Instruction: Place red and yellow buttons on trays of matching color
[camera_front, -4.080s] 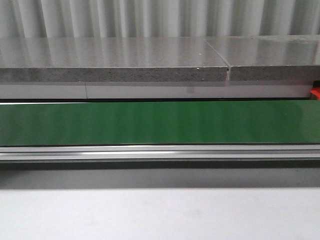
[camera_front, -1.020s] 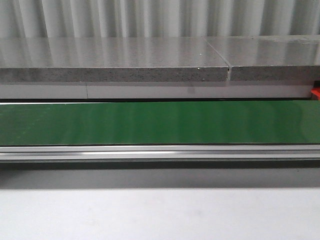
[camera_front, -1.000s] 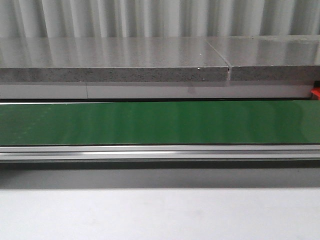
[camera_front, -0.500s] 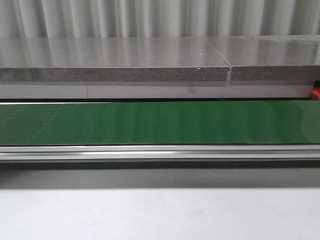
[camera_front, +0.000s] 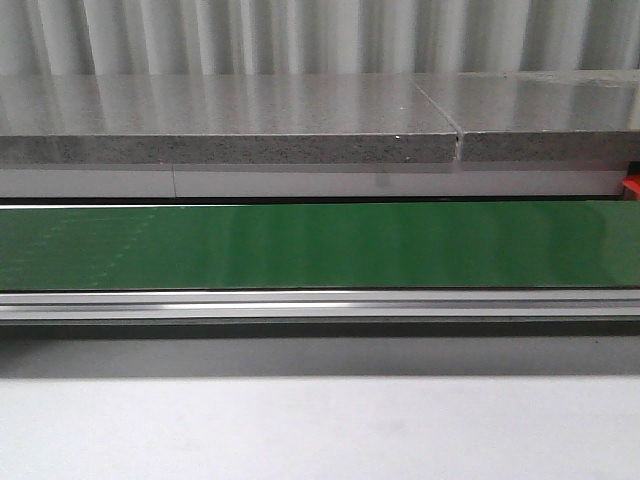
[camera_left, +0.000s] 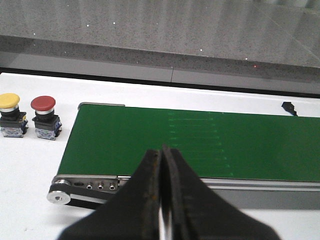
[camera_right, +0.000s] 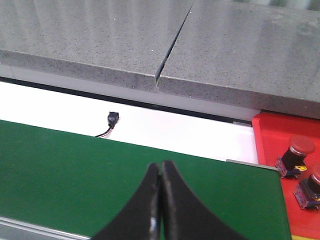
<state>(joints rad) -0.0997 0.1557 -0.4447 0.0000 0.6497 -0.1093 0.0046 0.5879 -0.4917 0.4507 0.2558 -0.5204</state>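
Currently both tools closed, empty: left tool (camera_left: 161, 200), right tool (camera_right: 160, 200). Left should open before reaching red button (camera_left: 44, 104) off the belt (camera_left: 200, 142) end, w/ yellow button (camera_left: 9, 101) just beside.

The red tray (camera_right: 287, 180) and one red button (camera_right: 311, 186) on it are cut off by the frame edge

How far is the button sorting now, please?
Partly done: two red buttons already sit on the red tray. In hand: nothing; the left gripper and right gripper are shut and empty. Left: a yellow button and a red button stand beside the green belt.
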